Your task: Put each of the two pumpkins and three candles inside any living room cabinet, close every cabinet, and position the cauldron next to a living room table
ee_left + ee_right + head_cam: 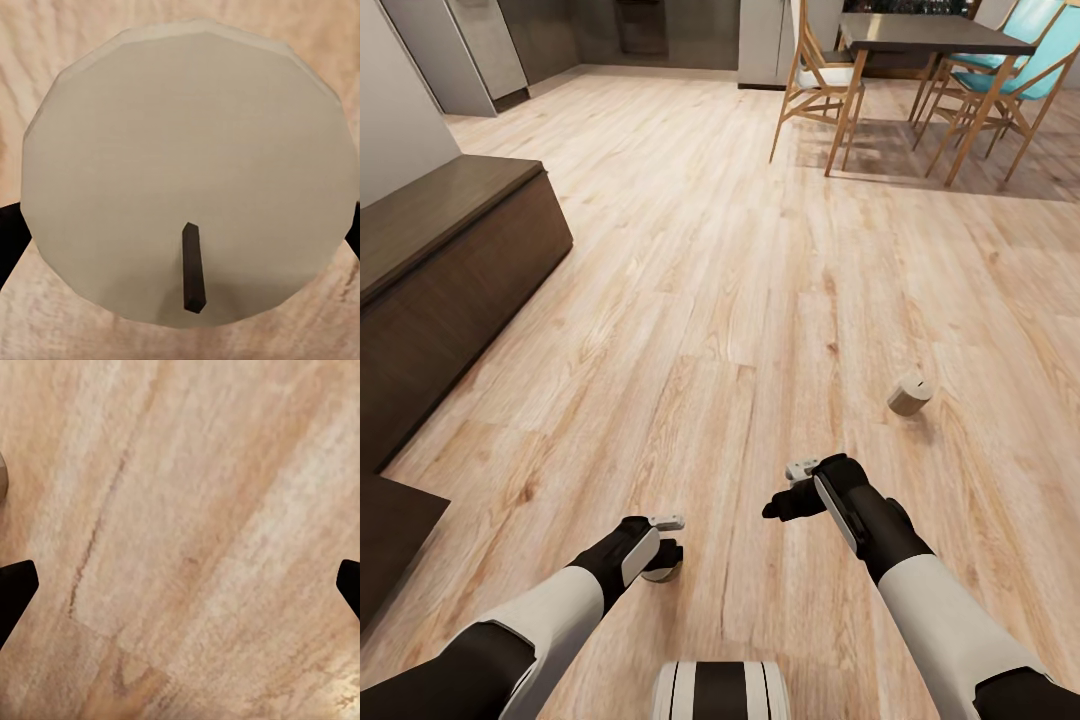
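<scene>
Wide stretch of pale wooden floor [740,280] across the middle of the head view, and plenty of open room on it. Along the left edge runs the long dark cabinet [450,250], flat top, and at lower left a dark panel [390,530] juts out over the planks, possibly an open door, hard to say. Up at the top right stands a dining table [930,35] with wooden chairs [820,80] around it, two with teal seats, well apart from the arms.

One candle [910,394] stands upright at right of centre, alone on bare floor, clear of everything, ahead of the right gripper [785,505]. That gripper hovers over plain boards; in its wrist view the dark fingertips [15,589] sit at opposite edges of the picture, spread wide, nothing between them.

Lower centre-left, the left gripper [660,560] has a second candle [187,172] under it. In the left wrist view its pale top with the dark wick sits between the black fingers [11,236], which show at either flank of it, seemingly pinching it.
</scene>
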You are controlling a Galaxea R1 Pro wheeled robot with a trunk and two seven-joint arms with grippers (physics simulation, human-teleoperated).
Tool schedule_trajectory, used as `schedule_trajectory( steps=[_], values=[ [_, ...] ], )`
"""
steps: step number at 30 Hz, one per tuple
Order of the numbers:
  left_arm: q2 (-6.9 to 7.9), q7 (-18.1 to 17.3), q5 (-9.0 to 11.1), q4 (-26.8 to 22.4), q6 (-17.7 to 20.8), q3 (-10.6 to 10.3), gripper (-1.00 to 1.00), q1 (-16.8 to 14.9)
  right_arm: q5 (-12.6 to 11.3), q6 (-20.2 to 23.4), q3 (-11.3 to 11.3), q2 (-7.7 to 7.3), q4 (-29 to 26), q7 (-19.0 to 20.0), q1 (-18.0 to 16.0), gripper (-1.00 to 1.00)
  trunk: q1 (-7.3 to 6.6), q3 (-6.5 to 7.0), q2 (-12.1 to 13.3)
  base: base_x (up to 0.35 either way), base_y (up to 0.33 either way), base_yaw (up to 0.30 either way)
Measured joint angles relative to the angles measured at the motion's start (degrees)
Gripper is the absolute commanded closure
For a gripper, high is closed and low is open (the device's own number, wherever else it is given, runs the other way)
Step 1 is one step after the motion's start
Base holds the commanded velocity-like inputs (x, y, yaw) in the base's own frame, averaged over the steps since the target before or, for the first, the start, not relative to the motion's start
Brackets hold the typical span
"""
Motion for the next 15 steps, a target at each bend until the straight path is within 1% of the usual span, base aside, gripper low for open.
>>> schedule_trajectory(
  steps=[7, 15],
  values=[
    [0.00, 0.00, 0.00, 0.01, 0.00, 0.00, -1.00, 0.01, 0.00, 0.00, 0.00, 0.00, 0.00, 0.00, 0.00, -1.00, 0.00, 0.00, 0.00, 0.000, 0.000, 0.000],
    [0.00, -0.08, 0.08, -0.03, 0.00, 0.02, -1.00, 0.00, 0.01, 0.00, 0.02, 0.00, 0.00, -0.01, 0.00, -1.00, 0.21, -1.77, -0.10, 0.000, 0.000, 0.000]
  ],
)
